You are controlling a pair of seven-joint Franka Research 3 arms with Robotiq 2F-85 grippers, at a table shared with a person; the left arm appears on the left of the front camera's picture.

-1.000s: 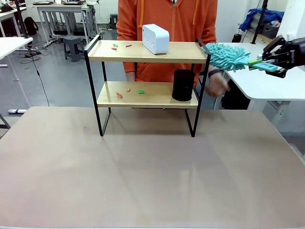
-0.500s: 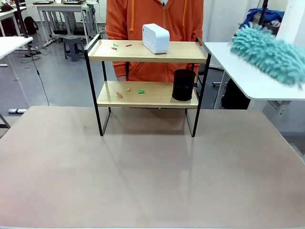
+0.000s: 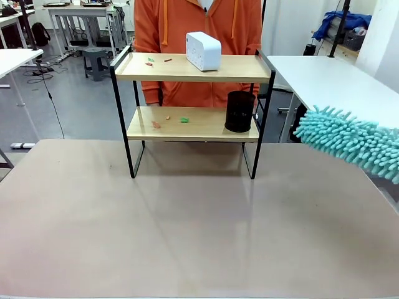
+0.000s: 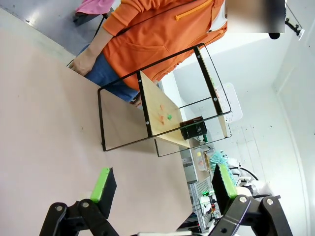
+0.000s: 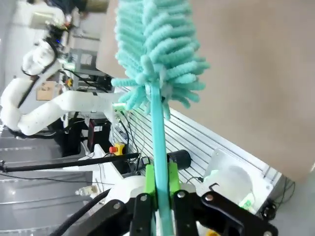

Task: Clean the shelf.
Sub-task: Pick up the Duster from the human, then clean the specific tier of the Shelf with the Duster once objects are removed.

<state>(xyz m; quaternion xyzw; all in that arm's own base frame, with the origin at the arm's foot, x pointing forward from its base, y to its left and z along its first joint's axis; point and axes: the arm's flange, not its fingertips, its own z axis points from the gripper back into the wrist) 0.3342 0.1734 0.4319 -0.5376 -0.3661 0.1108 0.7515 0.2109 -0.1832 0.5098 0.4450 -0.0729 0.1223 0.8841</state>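
The shelf (image 3: 193,68) stands at the table's far middle, its two wooden boards in a black frame. Small red and green scraps (image 3: 158,60) lie on the top board beside a white box (image 3: 204,50). More scraps (image 3: 169,120) and a black cylinder (image 3: 239,111) sit on the lower board. A fluffy teal duster (image 3: 352,142) hangs at the right edge, right of the shelf and apart from it. My right gripper (image 5: 161,184) is shut on the duster's handle (image 5: 158,132). My left gripper (image 4: 163,183) is open and holds nothing, well back from the shelf (image 4: 157,105).
A person in an orange hoodie (image 3: 198,25) stands right behind the shelf. White side tables (image 3: 336,84) stand to the right and far left. The brown tabletop (image 3: 187,230) stretches wide in front of the shelf. My left arm (image 5: 54,105) shows beyond the duster.
The duster has swung from beside the shelf's top board out to the right and down to lower-board height. The person's hand has left the shelf's right side and the person has shifted left.
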